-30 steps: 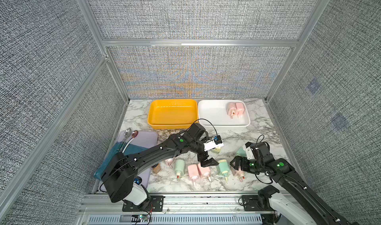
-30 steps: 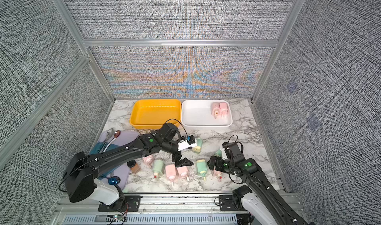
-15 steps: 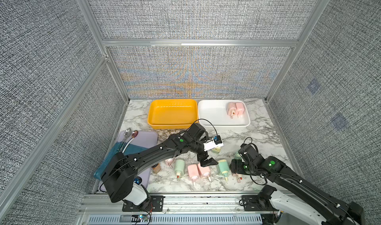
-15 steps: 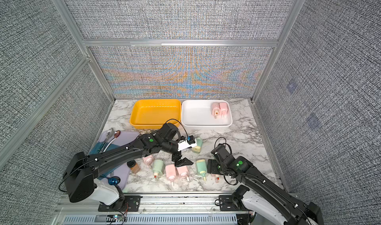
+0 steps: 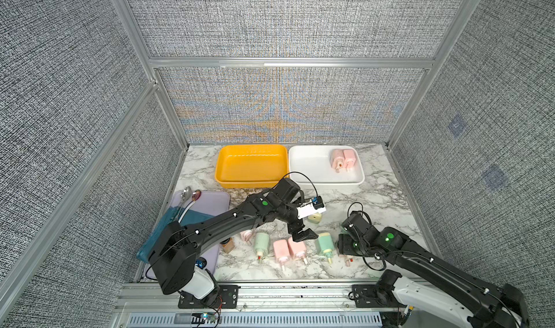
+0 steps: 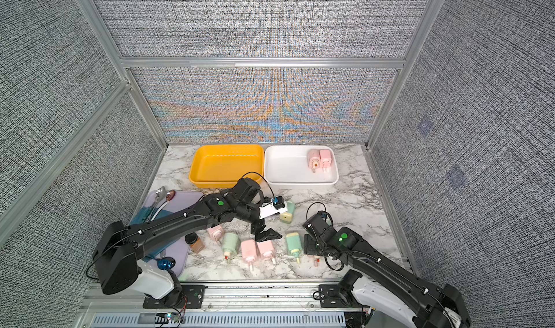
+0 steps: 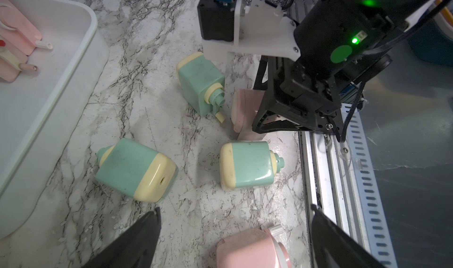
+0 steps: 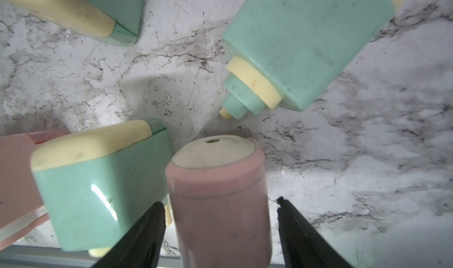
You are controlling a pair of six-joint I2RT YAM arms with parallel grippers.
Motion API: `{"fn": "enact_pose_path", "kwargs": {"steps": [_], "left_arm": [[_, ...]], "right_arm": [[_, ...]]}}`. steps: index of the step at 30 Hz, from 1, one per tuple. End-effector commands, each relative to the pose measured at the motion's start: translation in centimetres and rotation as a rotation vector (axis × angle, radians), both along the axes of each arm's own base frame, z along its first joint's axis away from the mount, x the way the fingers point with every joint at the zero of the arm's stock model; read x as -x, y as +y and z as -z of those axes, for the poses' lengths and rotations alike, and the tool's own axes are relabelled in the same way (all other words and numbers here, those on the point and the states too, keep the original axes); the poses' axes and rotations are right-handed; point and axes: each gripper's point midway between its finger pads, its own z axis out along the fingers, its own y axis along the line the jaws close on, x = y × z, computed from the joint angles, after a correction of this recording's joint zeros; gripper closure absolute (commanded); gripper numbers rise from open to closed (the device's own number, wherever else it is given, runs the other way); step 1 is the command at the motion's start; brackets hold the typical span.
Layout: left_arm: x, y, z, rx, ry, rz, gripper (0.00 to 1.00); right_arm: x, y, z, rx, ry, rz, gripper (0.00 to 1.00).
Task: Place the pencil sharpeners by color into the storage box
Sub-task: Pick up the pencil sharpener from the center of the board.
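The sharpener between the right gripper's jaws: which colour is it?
The sharpener is pink with a cream end; clearest in the right wrist view.

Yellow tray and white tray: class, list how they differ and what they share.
Colour: the yellow tray is bright yellow, the white tray plain white. Contents: the white tray holds two pink pencil sharpeners; the yellow tray shows none. Shared: both are shallow rounded rectangles, side by side.

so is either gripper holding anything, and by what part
Nothing is held. The left gripper is open and empty; the right gripper straddles the body of a pink sharpener, with a gap on one side.
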Motion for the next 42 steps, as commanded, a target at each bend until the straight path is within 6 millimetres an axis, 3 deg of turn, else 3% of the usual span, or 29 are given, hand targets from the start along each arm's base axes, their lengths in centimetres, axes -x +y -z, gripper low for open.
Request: {"fn": "enact_pose_path", "kwargs": {"steps": [1,9,18,23,27,31,34,37,42], "left_arm": [[0.0,0.1,0.0,-0.008,-0.009,0.006,0.01],[-0.1,-0.1,0.2,-0.012,-0.004,0.009,0.01],[0.0,0.1,0.5,-0.017,-0.002,0.007,0.01],[0.0,0.1,0.5,-0.017,-0.003,0.007,0.01],[-0.1,0.0,0.3,-0.013,-0.005,0.009,0.01],[-0.1,-0.1,0.2,-0.011,-0.005,0.009,0.01],[-0.1,-0.1,0.0,-0.007,-0.004,0.009,0.01],[0.1,-0.2,-1.6,0.036,-0.014,0.01,0.01],[-1.6,-0.6,-3.7,0.122,-0.08,-0.077,0.01]], "right_arm": [[0.0,-0.5,0.0,0.031,-0.003,0.023,0.24],[-0.5,0.9,-0.5,-0.002,-0.031,0.029,0.26],[-0.4,0.1,0.1,0.05,-0.029,0.034,0.32],[-0.3,0.0,-0.6,0.048,-0.036,0.025,0.56],[-0.3,0.2,-1.5,0.037,-0.044,0.017,0.67],[-0.8,0.4,-3.0,0.028,-0.07,0.01,0.78],[-1.2,1.0,-4.5,0.014,-0.089,-0.016,1.0],[-2.1,1.8,-7.4,-0.011,-0.133,-0.034,1.0],[-4.3,1.8,-12.0,0.0,-0.264,-0.012,1.0]]}}
